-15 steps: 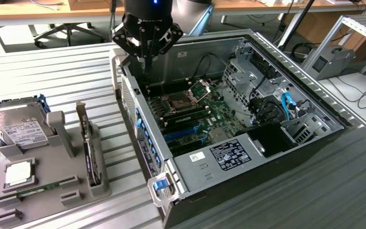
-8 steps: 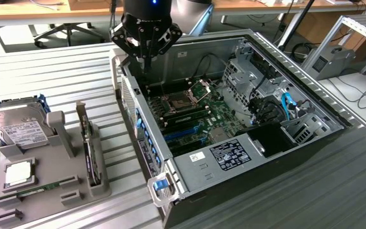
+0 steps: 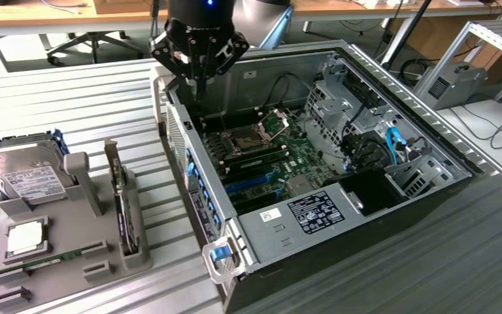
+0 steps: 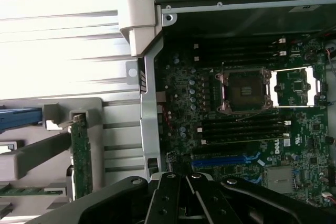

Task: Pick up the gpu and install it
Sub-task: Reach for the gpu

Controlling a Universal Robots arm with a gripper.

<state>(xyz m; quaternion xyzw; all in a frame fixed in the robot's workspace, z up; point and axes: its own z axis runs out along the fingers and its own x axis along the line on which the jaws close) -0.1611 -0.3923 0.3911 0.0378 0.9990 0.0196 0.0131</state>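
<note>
The gpu [image 3: 126, 210] stands edge-on in a slot of the grey holder [image 3: 68, 261] on the exterior view's left, a thin dark card with a silver bracket at its far end. In the wrist view the gpu [image 4: 81, 156] appears as a narrow green board edge. My gripper [image 3: 197, 91] hangs over the far left corner of the open computer case [image 3: 260, 229], well apart from the card. Its fingers are shut together with nothing between them. The gripper [image 4: 184, 195] looks down on the motherboard [image 4: 304, 129] and its blue expansion slot [image 4: 218, 159].
The holder also carries a silver hard drive [image 3: 23, 175], a square processor [image 3: 24, 238] and a RAM stick [image 3: 50, 263]. Inside the case are the open processor socket [image 3: 238, 140], cables [image 3: 397, 147] and a drive cage [image 3: 412, 176]. The slatted metal table [image 3: 59, 98] surrounds everything.
</note>
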